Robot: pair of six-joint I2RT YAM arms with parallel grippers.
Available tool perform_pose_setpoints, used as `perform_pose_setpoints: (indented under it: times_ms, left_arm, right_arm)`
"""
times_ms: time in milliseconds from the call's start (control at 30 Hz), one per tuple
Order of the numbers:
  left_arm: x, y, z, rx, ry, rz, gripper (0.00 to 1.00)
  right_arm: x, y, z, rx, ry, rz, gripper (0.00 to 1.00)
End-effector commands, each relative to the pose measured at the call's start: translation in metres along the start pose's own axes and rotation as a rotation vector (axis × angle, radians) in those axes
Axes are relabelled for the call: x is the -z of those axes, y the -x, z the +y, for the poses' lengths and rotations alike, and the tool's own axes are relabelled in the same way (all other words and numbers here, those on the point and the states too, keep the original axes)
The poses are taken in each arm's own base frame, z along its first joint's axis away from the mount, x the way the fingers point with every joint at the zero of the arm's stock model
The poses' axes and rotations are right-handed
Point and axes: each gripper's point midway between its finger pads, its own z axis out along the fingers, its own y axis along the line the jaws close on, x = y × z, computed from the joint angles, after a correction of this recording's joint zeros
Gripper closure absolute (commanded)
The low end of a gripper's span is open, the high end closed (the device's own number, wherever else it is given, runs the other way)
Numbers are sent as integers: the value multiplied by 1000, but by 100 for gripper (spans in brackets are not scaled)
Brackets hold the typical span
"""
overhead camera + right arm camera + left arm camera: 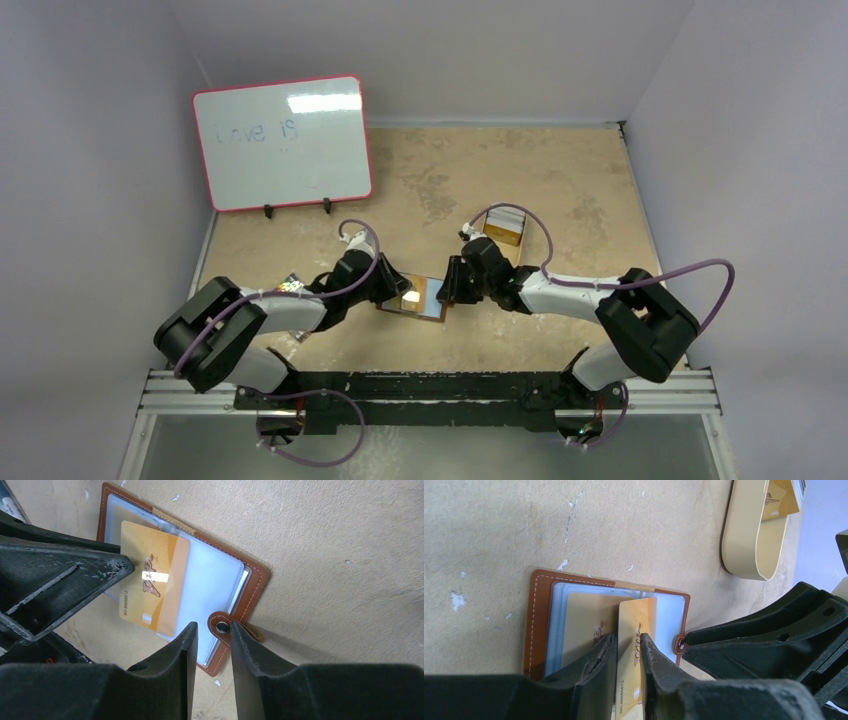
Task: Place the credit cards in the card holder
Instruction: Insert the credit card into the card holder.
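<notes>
The card holder [428,300], a brown leather wallet, lies open on the table. Its clear sleeves [669,615] face up and one gold card [584,622] sits in a slot. My left gripper [628,639] is shut on another gold credit card [636,625], whose far end lies over the sleeves; it also shows in the right wrist view [150,590]. My right gripper [213,627] is at the wallet's right edge with its jaws narrowly apart on either side of the snap tab [222,627]. More cards [781,500] sit in the tan tin [749,535].
The tan oval tin [505,227] stands behind my right gripper. A red-framed whiteboard [283,142] stands at the back left. A small colourful item [292,285] lies beside my left arm. Walls close in the table on three sides.
</notes>
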Motion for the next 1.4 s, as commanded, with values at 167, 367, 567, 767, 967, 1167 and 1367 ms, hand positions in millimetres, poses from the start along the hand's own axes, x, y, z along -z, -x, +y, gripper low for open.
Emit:
perform_pose_setpoints:
  times_ms: [167,367,567,767,967,1167,1367]
  left_arm:
    - [6,12,0,-62,58,-27,71]
    - [-1,3,-5,-63,34,8,69]
    - [-7,-5,-11,-64,19,28,69]
    - [-8,-16,-24,-48,-17,49,68]
    - [-8,-22,-38,-19,-64,51,68]
    - [-9,-21,-54,-12,-112,49,68]
    - [2,-12,-61,-23,-115,27,68]
  right_arm:
    - [-4,-7,-4,21,-14,20,68]
    - [-4,-8,-4,24,-10,22,69]
    - [-4,-7,-3,27,-7,20,69]
    - [-6,-7,-4,31,-12,20,69]
    - [-8,-7,-3,34,-10,24,69]
    - [-8,-5,-3,37,-12,18,69]
    - [-3,-1,-4,42,-26,6,65]
